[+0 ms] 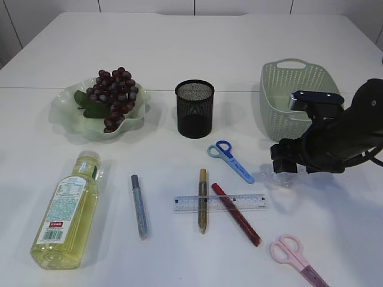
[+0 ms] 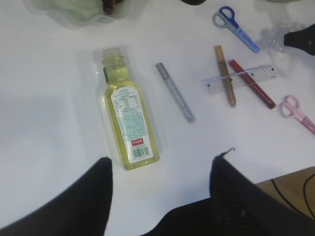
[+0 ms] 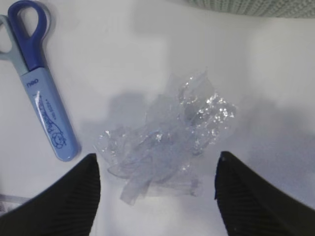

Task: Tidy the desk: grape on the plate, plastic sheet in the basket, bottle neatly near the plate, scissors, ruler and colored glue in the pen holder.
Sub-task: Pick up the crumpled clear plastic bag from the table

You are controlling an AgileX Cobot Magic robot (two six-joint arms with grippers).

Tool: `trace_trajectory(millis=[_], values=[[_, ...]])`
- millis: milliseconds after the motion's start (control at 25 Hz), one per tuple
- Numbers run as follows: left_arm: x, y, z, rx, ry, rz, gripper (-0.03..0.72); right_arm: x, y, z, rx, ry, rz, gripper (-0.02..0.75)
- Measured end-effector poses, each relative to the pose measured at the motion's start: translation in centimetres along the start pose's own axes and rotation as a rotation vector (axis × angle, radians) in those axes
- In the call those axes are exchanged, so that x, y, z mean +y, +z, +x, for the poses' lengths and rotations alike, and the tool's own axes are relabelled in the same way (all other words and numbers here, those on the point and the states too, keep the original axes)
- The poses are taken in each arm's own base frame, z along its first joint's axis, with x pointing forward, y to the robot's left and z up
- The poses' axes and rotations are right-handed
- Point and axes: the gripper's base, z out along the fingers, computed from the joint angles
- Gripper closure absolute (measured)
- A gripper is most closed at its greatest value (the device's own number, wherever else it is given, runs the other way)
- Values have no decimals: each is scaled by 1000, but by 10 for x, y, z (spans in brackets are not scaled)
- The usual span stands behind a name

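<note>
Right gripper poised low over crumpled plastic sheet, jaws wide apart, nothing gripped; sheet on table between the fingers. Blue scissors at 10 o'clock of sheet. Basket at 12 o'clock. Left gripper spread wide, holding nothing, high above bottle, which lies flat. Grape on plate.
</note>
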Motion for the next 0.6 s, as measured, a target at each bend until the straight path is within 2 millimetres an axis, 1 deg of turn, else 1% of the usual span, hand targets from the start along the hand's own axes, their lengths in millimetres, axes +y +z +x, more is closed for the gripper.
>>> trace_trajectory(millis=[600], values=[[0, 0, 0, 0, 0, 0, 231, 0, 7, 0, 14, 21, -4, 174]])
